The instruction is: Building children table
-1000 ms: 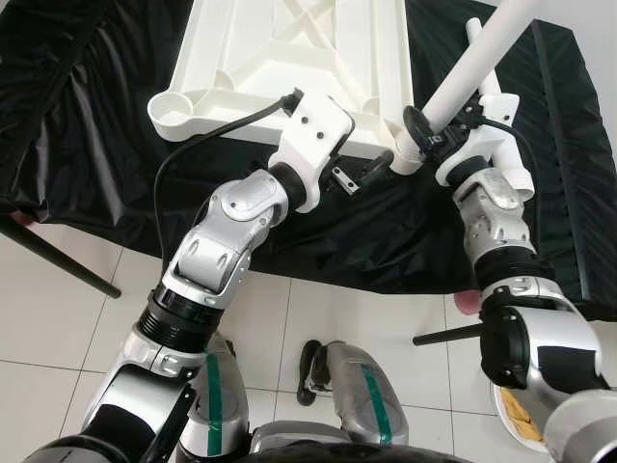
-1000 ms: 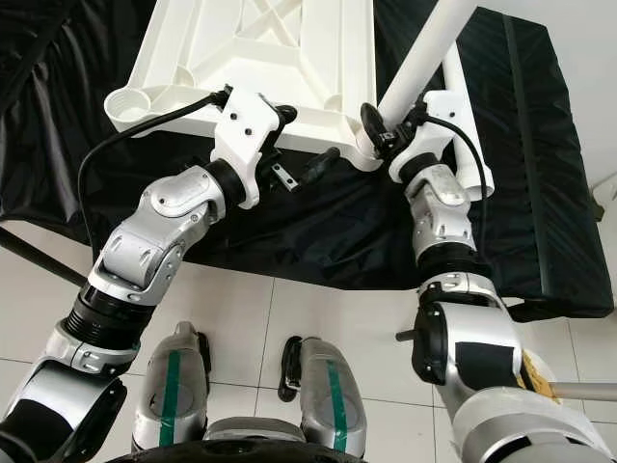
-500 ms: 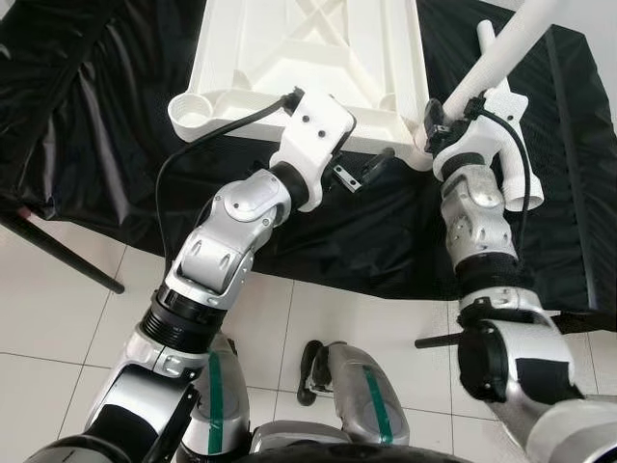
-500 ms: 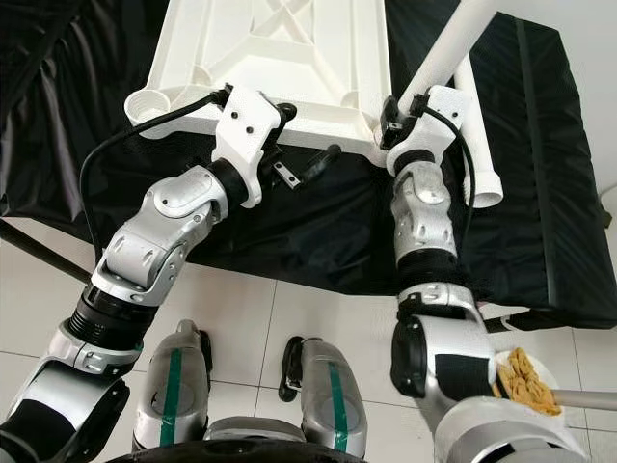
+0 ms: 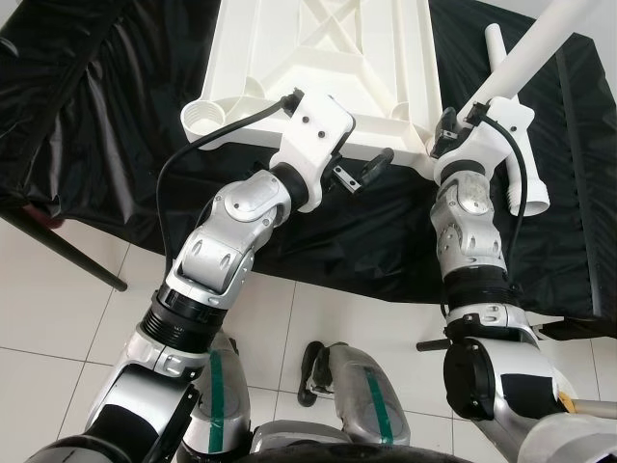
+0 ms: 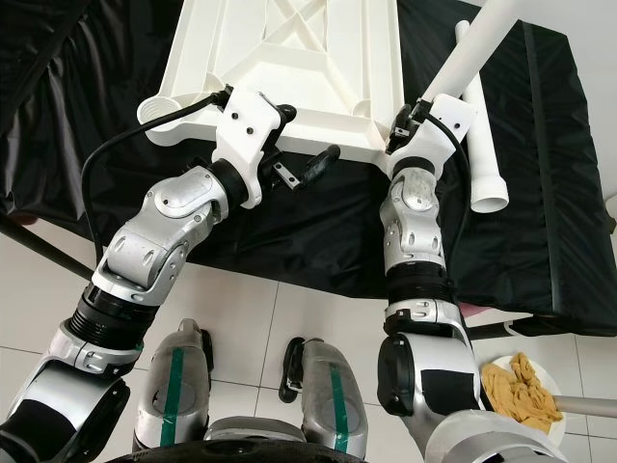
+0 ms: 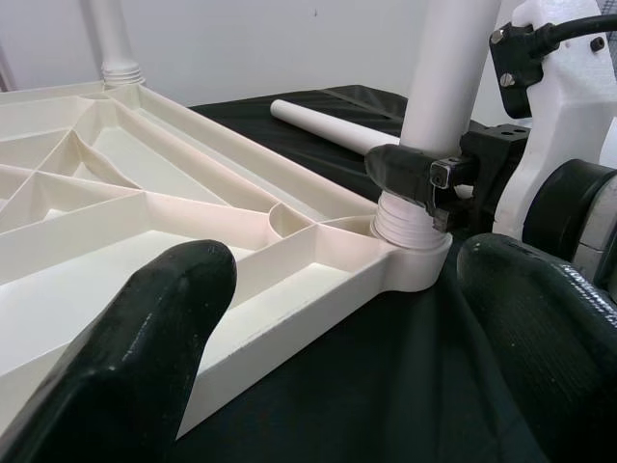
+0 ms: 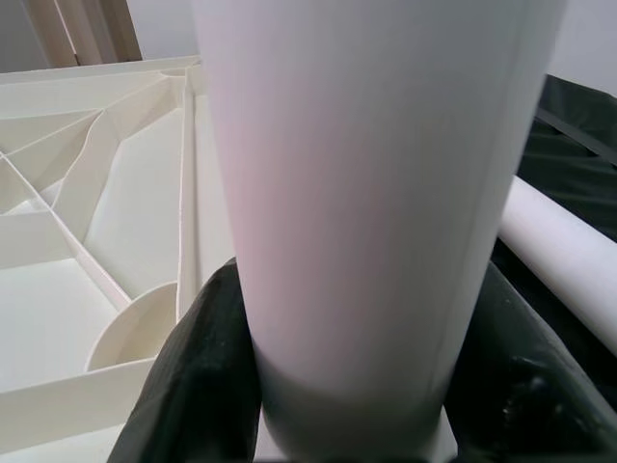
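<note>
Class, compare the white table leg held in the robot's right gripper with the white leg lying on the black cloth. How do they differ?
The held leg stands up, its threaded end in the tabletop's corner socket; the loose leg lies flat on the black cloth. The right gripper clamps the held leg; nothing touches the loose leg. Both are plain white tubes.

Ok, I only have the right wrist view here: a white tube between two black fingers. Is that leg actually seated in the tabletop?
Observer: In the left wrist view the table leg stands upright, its threaded end in the corner socket of the upturned tabletop.
Operator: What's the other arm doing?
Observer: The left gripper hangs open by the tabletop's near edge, holding nothing.
Operator: Any legs left to fit?
Observer: One spare leg lies on the black cloth beside the right gripper; the near left socket is empty.
Operator: And the far corners?
Observer: One far corner already has a leg standing in it; I cannot tell about the other.
</note>
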Controlling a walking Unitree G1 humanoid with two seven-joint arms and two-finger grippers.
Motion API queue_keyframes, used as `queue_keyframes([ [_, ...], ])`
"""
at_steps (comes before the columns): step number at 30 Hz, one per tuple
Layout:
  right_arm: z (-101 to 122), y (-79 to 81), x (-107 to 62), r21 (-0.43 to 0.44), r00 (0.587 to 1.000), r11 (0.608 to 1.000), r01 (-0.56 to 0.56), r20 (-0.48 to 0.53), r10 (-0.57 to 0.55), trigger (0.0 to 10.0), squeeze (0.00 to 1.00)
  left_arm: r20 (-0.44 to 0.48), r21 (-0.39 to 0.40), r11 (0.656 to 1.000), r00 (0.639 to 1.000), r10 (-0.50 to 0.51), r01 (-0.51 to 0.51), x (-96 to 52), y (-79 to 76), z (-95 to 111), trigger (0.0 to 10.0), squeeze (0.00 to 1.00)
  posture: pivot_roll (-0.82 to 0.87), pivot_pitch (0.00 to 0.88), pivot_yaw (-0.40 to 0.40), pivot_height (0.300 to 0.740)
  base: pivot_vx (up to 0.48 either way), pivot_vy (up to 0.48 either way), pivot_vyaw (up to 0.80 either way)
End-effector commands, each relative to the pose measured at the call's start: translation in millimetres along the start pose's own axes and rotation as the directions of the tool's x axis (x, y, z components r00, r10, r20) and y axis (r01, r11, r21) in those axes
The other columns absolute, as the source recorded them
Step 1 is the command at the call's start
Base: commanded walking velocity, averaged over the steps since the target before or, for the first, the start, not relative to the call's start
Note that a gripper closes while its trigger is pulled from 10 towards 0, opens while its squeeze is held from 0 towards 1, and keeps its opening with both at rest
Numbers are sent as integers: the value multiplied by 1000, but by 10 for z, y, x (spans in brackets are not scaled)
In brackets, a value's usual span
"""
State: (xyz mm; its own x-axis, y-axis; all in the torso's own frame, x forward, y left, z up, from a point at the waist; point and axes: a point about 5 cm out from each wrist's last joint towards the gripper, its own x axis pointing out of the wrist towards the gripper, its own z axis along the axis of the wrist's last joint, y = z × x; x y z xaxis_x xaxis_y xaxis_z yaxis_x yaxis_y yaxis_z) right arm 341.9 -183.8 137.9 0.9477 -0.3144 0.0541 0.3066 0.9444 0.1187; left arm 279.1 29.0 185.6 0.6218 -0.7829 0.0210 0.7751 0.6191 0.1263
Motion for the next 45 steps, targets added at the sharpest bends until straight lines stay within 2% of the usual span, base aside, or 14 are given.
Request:
queue_keyframes([
  [1, -123, -117, -38, -32, 998, 999, 36, -50, -38, 10000, 1000, 5, 4, 999, 999, -39, 39, 21, -50, 3, 10000, 0, 106, 39, -126, 740, 0, 0, 0],
  [12, -45, -85, -55, -17, 1000, 1000, -25, -8, 24, 10000, 1000, -25, 0, 999, 998, -54, 54, 31, -71, -78, 10000, 0, 106, 32, -123, 740, 0, 0, 0],
  [13, -34, -72, -57, -16, 999, 999, -42, -4, 42, 10000, 0, -34, 3, 998, 998, -56, 56, 36, -70, -97, 10000, 0, 105, 29, -122, 740, 0, 0, 0],
  [17, -22, -50, -78, -14, 996, 996, -84, 7, 84, 10000, 0, -49, 10, 998, 997, -60, 60, 46, -64, -128, 10000, 0, 105, 30, -122, 740, 0, 0, 0],
  [18, -34, -42, -119, -12, 992, 992, -122, 13, 123, 10000, 0, -63, 12, 998, 996, -61, 62, 56, -49, -161, 10000, 0, 105, 30, -121, 740, 0, 0, 0],
  [25, -66, -96, -229, -26, 988, 988, -150, 31, 151, 10000, 0, -87, 17, 998, 994, -60, 61, 88, 6, -211, 10000, 0, 101, 35, -116, 740, 0, 0, 0],
  [27, -126, -108, -346, -27, 983, 983, -181, 23, 181, 10000, 0, -109, 30, 997, 991, -72, 76, 175, 54, -222, 10000, 0, 92, 42, -109, 740, 0, 0, 0],
  [32, -175, -130, -418, -36, 982, 982, -187, 9, 188, 10000, 0, -125, 38, 994, 988, -92, 97, 251, 68, -232, 10000, 0, 85, 47, -102, 740, 0, 0, 0],
  [33, -197, -152, -451, -38, 983, 982, -183, 3, 183, 10000, 0, -130, 34, 992, 985, -115, 120, 287, 64, -235, 10000, 1000, 80, 49, -98, 740, 0, 0, 0],
  [37, -218, -192, -525, -49, 982, 981, -189, 2, 190, 10000, 0, -160, 59, 987, 977, -139, 150, 362, 72, -265, 10000, 1000, 74, 53, -92, 740, 0, 0, 0],
  [38, -213, -200, -553, -54, 980, 978, -200, 7, 201, 10000, 0, -178, 78, 984, 973, -145, 160, 380, 82, -291, 10000, 839, 69, 56, -88, 740, 0, 0, 0],
  [39, -214, -210, -587, -54, 977, 976, -211, 11, 212, 10000, 0, -205, 117, 979, 968, -143, 169, 404, 101, -324, 10000, 0, 68, 58, -87, 740, 0, 0, 0],
  [45, -227, -250, -659, -58, 976, 974, -219, 5, 220, 10000, 0, -264, 202, 961, 955, -135, 191, 492, 180, -392, 10000, 0, 60, 57, -82, 740, 0, 0, 0],
])
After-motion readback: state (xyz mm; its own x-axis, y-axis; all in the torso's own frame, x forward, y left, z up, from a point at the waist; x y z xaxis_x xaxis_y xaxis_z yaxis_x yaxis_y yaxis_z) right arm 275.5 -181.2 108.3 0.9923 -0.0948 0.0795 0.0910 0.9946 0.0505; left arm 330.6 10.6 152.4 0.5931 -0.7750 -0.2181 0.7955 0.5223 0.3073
